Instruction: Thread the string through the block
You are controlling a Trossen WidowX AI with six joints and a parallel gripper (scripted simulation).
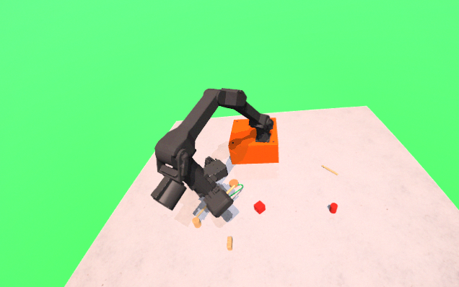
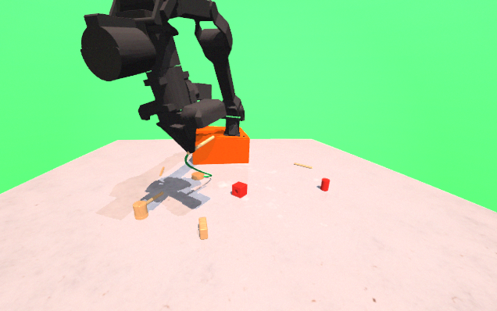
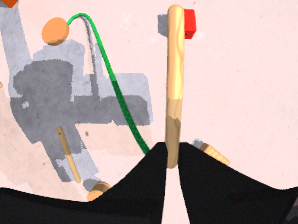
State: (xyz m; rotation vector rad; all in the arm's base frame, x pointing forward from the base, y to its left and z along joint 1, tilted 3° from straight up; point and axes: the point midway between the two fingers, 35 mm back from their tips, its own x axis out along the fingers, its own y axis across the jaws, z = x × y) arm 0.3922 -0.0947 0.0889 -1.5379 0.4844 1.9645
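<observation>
My gripper is shut on one end of the wooden stick and holds it above the table; its other end points away from the fingers. The green string runs from the fingers in a slack curve down to the round wooden button. The red block sits on the table, a dark hole showing in the exterior view. In the wrist view the stick partly covers it. The string lies outside the block.
A wooden cylinder, a thin stick beside it and a small wooden piece lie at the front. A red cylinder and a loose stick are right. Another stick lies left. The orange base is behind.
</observation>
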